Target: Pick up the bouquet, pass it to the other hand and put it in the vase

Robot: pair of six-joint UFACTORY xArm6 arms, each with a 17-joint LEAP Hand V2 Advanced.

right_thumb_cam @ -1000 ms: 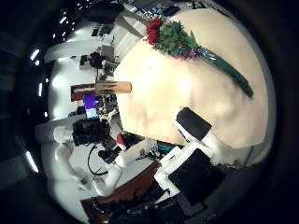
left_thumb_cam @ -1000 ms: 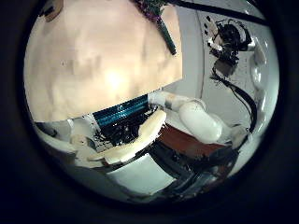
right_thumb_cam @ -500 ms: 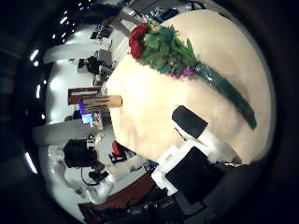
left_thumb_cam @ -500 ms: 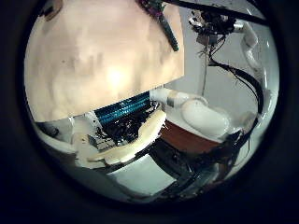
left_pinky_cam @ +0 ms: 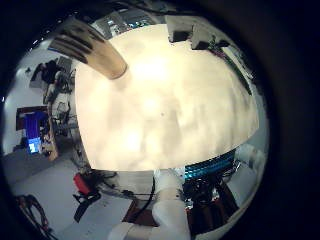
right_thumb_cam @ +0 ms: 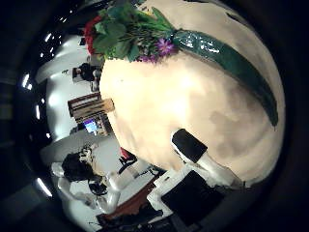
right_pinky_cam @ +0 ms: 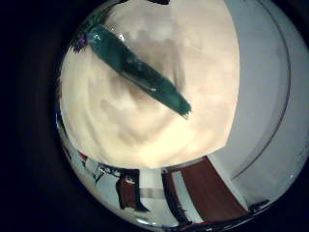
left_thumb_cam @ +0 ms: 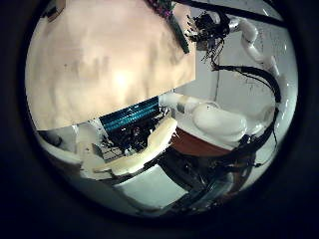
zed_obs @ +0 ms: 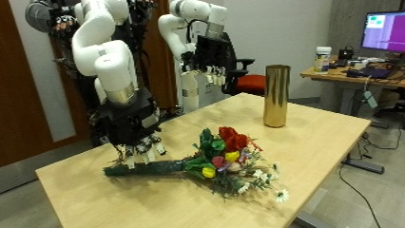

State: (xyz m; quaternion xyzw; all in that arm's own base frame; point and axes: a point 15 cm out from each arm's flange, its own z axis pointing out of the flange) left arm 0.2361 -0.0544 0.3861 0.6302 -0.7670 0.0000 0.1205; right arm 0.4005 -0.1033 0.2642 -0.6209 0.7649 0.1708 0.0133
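The bouquet of red, yellow and white flowers with green leaves and a dark green wrapped stem (zed_obs: 202, 167) lies flat on the pale wooden table (zed_obs: 317, 152), its wrapped stem end pointing toward the right hand (zed_obs: 133, 144) and its blooms fanned out away from it. That hand hangs just above the stem end, fingers pointing down and loosely spread, closed on nothing; whether the fingertips touch the wrap cannot be told. In the right thumb-side palm view the flowers (right_thumb_cam: 130, 34) and the long green wrap fill much of the picture, so the bouquet is close under that palm. Beyond the blooms, well clear of the fingers, a tall gold metal cylinder vase (zed_obs: 276, 96) stands upright near the table's far edge. The left hand (zed_obs: 202, 71) hangs farther back, off the table, and its fingers point down.
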